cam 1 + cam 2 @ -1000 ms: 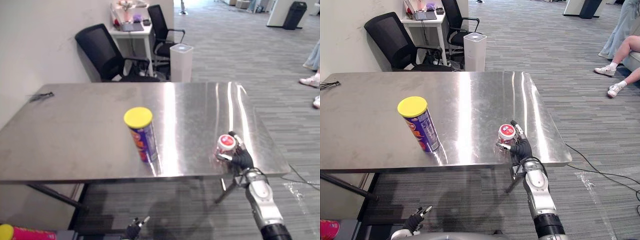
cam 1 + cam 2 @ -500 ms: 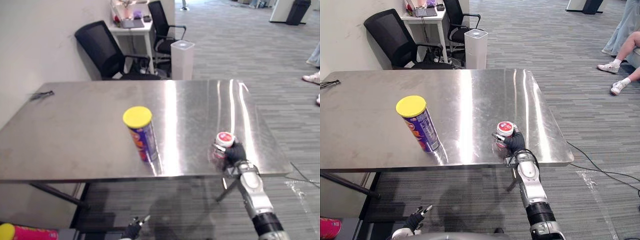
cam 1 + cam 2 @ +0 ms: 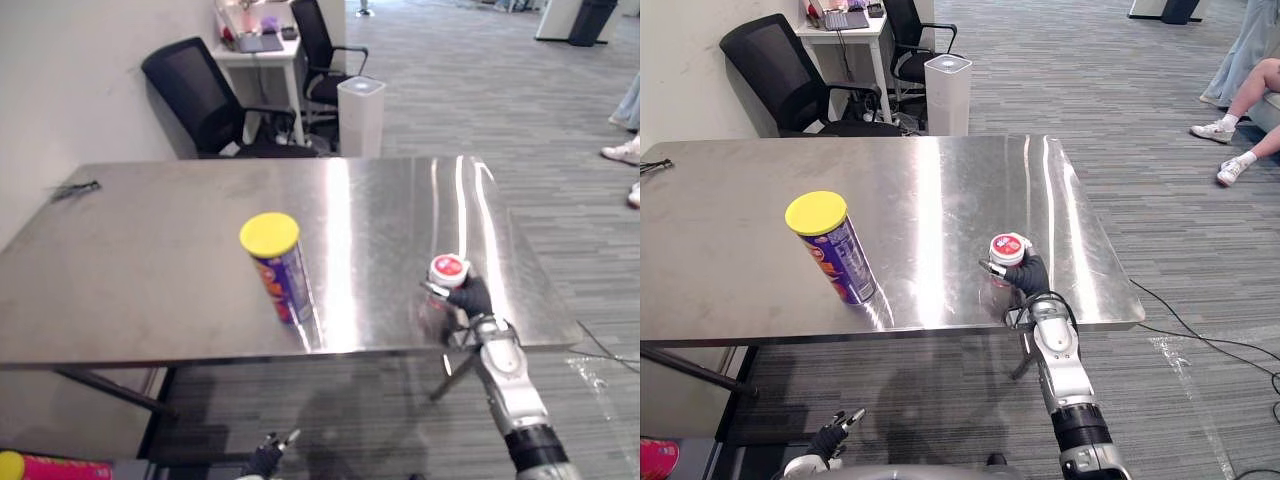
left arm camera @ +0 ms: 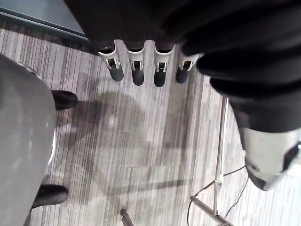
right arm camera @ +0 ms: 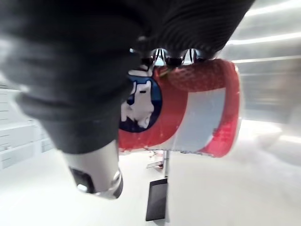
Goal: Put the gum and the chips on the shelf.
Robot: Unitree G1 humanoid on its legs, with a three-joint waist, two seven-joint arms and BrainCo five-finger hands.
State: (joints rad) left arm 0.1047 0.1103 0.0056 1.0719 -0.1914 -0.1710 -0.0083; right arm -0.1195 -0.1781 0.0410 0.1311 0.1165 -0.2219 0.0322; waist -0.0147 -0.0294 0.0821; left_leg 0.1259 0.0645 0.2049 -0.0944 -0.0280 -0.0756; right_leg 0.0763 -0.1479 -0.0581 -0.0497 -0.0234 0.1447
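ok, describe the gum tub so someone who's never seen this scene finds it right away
Start at the steel table; the robot's right hand is at its front right edge. The gum tub is the small squat red-and-white tub that hand is curled round. The chips can to its left is much taller, has a yellow lid and stands free.

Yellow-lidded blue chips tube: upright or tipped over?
Upright. The yellow-lidded blue cylindrical chips tube stands on its base on the steel table, with its lid closed and on top.
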